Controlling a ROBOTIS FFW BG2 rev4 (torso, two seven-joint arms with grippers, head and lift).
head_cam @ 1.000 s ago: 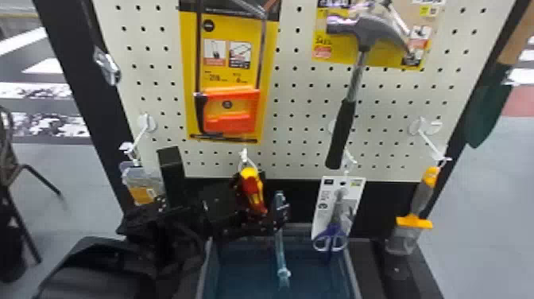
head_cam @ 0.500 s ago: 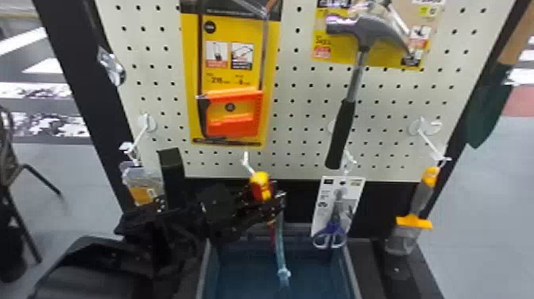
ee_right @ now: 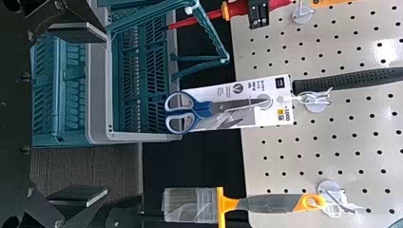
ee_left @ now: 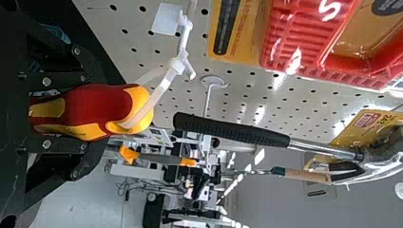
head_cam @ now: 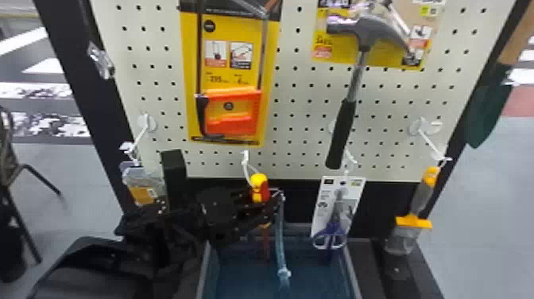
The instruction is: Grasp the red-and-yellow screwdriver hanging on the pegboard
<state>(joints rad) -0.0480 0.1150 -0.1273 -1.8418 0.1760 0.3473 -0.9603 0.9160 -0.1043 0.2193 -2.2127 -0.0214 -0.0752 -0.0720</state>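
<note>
Pegboard (head_cam: 292,135) upright, set in a dark frame; grey floor (head_cam: 492,206) to both sides, chair (head_cam: 11,175) at left. Hanging on or before the board: packaged hacksaw (head_cam: 234,111) left of centre, hammer (head_cam: 346,127) right of it, carded scissors (head_cam: 330,237) lower down, brush (head_cam: 413,222) farther right. A trowel (head_cam: 486,115) is at the right edge.

Screwdriver (head_cam: 259,189) found at the low centre of the board, handle up, its yellow end at a white hook (head_cam: 245,159). The left tool (head_cam: 267,202) is clamped on its handle, one finger against each side. The right tool (ee_right: 97,114) has its fingers well apart.

Teal basket (ee_right: 99,95) with grey rim sits below the board; slotted inner wall visible, handle raised.

Screwdriver's grip is partly covered by the left tool; its shaft is dim against the basket. Contents of the clear pack (head_cam: 145,191) at left cannot be made out. Hacksaw is cut off at the top.
</note>
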